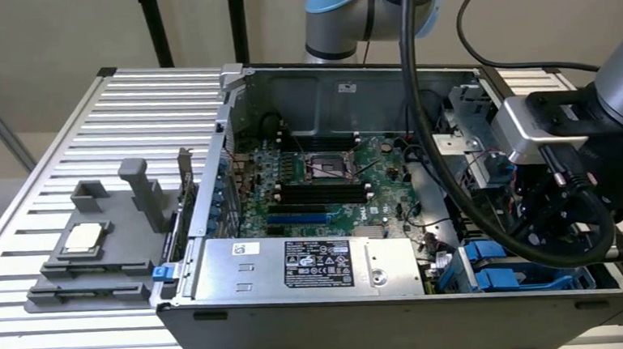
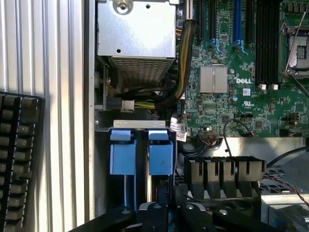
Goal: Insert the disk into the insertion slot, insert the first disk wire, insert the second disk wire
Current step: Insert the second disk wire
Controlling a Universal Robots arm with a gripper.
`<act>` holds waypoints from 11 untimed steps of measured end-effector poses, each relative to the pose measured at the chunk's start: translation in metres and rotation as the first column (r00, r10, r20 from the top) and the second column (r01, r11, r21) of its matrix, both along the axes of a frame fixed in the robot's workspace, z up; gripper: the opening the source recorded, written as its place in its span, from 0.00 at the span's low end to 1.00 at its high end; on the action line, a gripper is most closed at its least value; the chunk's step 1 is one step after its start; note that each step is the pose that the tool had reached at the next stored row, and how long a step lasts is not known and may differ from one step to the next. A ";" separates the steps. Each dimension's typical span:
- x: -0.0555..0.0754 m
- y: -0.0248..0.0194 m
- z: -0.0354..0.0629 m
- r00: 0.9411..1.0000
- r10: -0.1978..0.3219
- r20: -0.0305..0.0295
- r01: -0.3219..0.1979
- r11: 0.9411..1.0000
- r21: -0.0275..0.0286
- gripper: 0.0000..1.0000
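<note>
My gripper hangs low over the drive cage in the computer case's near corner, on the exterior view's right. Jaws nearly together; I can't see anything clamped between them. Probably holding something thin, not just shut for pushing or steadying.

Right under me, two blue latch tabs stand side by side in the cage, a dark gap between them. The disk looks to sit down in there on edge, blue carrier up, so I judge it already slotted; its metal body is hidden. I can't tell if any disk wire is plugged.

Just past the cage, a loose white connector on a cable bundle lies free, slack enough to reach the drives.

Next along the case's near edge, the power-supply box, bolted flat. Beyond it, the motherboard fills the case floor.

Farthest, outside the case on the ribbed metal table, a grey fixture holds a chip, parked clear of my work.
</note>
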State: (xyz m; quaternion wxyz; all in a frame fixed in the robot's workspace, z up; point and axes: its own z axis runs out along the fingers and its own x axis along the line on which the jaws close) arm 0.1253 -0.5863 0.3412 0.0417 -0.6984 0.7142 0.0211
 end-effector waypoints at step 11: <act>0.000 0.0000 -0.0037 1.000 0.001 0.003 -0.001 1.000 0.001 0.16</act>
